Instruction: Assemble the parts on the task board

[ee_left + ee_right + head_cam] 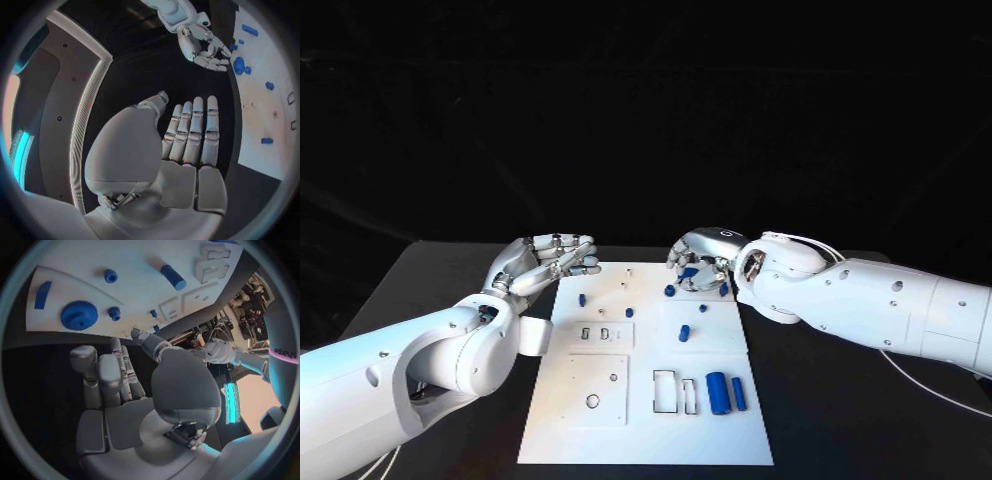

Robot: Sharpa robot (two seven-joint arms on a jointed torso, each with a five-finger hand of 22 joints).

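The flat white task board (pixel 646 420) is lying at lower centre, loose blue plastic parts (pixel 717 393) still unassembled; both silver hands, left (pixel 548 262) and right (pixel 700 262), are being held released, empty

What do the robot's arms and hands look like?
Both arms are smooth, rounded white shells with small dark dots. The left hand and right hand are shiny silver metal with jointed fingers. A thin white cable trails beside the right arm.
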